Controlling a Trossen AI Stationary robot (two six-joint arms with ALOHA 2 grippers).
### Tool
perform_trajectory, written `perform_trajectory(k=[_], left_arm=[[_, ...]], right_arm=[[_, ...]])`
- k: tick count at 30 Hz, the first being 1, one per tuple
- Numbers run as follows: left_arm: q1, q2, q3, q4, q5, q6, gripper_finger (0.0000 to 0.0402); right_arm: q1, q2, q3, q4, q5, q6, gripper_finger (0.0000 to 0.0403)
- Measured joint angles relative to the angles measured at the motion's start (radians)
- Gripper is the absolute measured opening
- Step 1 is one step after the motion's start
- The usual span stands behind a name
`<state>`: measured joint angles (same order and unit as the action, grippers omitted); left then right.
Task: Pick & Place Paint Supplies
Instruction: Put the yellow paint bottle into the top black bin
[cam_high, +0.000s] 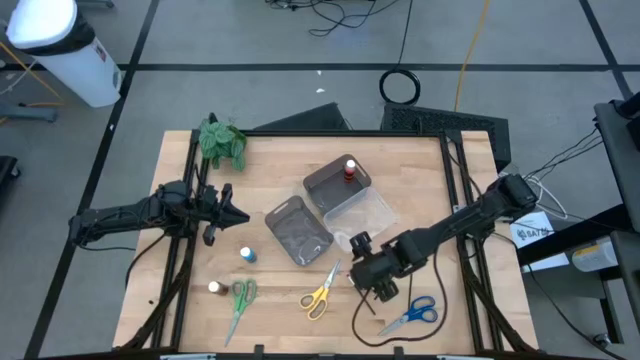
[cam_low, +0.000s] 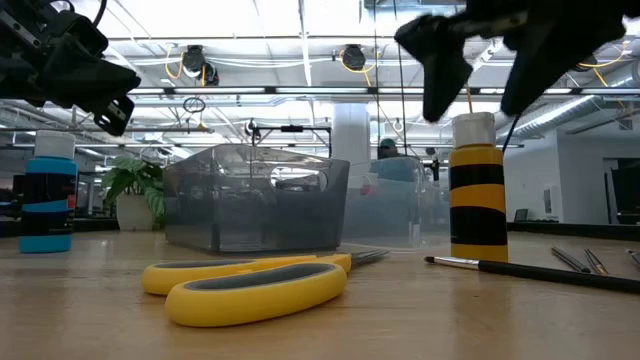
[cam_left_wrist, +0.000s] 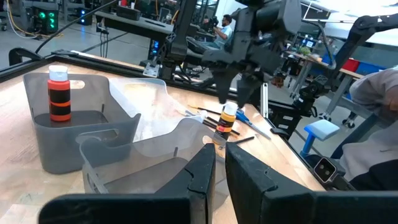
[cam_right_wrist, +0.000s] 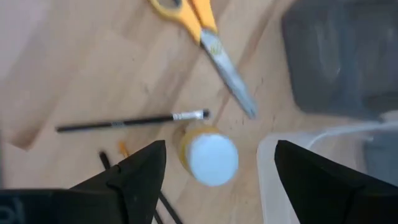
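A small yellow-and-black paint bottle with a white cap (cam_right_wrist: 211, 157) stands upright on the table beside a thin dark brush (cam_right_wrist: 124, 122). My right gripper (cam_right_wrist: 217, 171) hangs open above it, one finger on each side of the cap and clear of it; the low view shows the fingers above the bottle (cam_low: 477, 185). My left gripper (cam_left_wrist: 220, 177) is shut and hovers over the table's left part (cam_high: 232, 213). A white-capped red bottle (cam_high: 349, 170) stands in the far grey tray. A white-capped blue bottle (cam_high: 246, 255) and another small bottle (cam_high: 214, 287) stand near the left front. Yellow (cam_high: 321, 294), green (cam_high: 241, 300) and blue scissors (cam_high: 414, 313) lie flat.
Two grey trays (cam_high: 298, 232) (cam_high: 330, 190) and a clear tray (cam_high: 368, 212) sit at the table's middle, the clear one close beside the right gripper. A green leafy plant (cam_high: 220, 140) stands at the far left corner. More brushes (cam_low: 585, 262) lie near the front right.
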<state>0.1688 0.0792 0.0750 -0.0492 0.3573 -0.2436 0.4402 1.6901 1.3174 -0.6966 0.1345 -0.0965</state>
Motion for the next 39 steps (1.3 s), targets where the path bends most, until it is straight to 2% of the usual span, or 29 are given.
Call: perform_trajectory(k=[7,13,39], left_arm=[[0.000,0.000,0.000,0.000,0.000,0.000,0.0047],[0.000,0.000,0.000,0.000,0.000,0.000,0.0047],[0.000,0.000,0.000,0.000,0.000,0.000,0.0047]], right_arm=[[-0.036,0.018,0.000,-0.020,-0.009,0.005,0.0282],[-0.034,0.018,0.000,-0.019,-0.093,0.044,0.0266],[-0.035,0.026,0.000,0.011,-0.085,0.055,0.0191]])
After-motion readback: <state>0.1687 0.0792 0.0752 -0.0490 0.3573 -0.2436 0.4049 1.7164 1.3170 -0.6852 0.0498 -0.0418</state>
